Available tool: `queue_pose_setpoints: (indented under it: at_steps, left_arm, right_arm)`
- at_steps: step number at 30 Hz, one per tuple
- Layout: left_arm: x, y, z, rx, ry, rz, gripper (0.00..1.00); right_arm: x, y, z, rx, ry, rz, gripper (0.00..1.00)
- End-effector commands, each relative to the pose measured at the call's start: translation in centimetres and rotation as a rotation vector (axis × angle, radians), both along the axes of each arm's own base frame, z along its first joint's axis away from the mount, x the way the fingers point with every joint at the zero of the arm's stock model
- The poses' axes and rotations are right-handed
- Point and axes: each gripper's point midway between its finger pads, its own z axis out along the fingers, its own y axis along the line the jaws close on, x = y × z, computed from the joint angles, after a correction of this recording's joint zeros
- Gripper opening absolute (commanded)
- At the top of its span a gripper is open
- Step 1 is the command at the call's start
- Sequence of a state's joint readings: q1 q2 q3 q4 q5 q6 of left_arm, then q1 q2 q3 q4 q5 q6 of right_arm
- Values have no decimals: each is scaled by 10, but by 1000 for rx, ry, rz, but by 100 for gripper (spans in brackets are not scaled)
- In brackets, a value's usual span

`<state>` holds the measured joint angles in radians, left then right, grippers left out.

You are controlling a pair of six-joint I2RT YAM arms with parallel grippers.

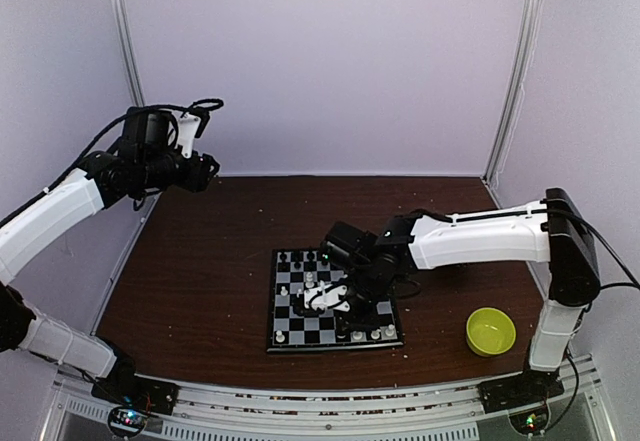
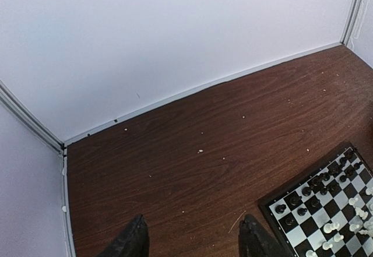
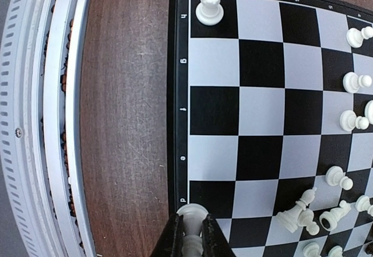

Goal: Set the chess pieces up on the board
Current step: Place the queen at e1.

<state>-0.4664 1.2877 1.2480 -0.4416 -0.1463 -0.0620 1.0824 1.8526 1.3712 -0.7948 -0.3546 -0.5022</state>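
The right claw (image 3: 191, 238) is clamped on a tiny white plastic chess piece (image 3: 192, 212), with the checkered black-rimmed board (image 3: 176, 123) just beneath it. The left claw (image 2: 192, 225) stands apart.

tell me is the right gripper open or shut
Shut: the right gripper clamps a small white plastic chess piece between its black fingers, seen in the right wrist view.

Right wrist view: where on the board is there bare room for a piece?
The squares along the left rim of the board are bare, from the white rook at the top corner down to the white piece in the jaws of the right gripper. Crowded: the right edge and lower right, where white pieces cluster.
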Motion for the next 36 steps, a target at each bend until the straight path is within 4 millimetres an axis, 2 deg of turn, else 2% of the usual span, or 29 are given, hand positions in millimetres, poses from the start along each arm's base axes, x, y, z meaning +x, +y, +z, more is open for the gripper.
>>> queue_pose_setpoints:
  at_steps: [1, 16, 25, 31, 36]
  left_arm:
    - [6, 1, 10, -8, -47, 7, 53]
    - [5, -3, 8, -13, -35, -14, 53]
    - [6, -7, 5, -15, -23, -27, 53]
    - [7, -8, 4, -14, -19, -31, 53]
    - [7, -9, 1, -11, -11, -34, 53]
  right_arm:
    - [0, 2, -11, -11, -8, 9, 9]
    - [9, -2, -31, -57, -43, -14, 11]
    - [10, -4, -35, -65, -51, -21, 13]
    - [10, -5, -37, -69, -48, -23, 20]
    - [12, -3, -28, -53, -58, -40, 25]
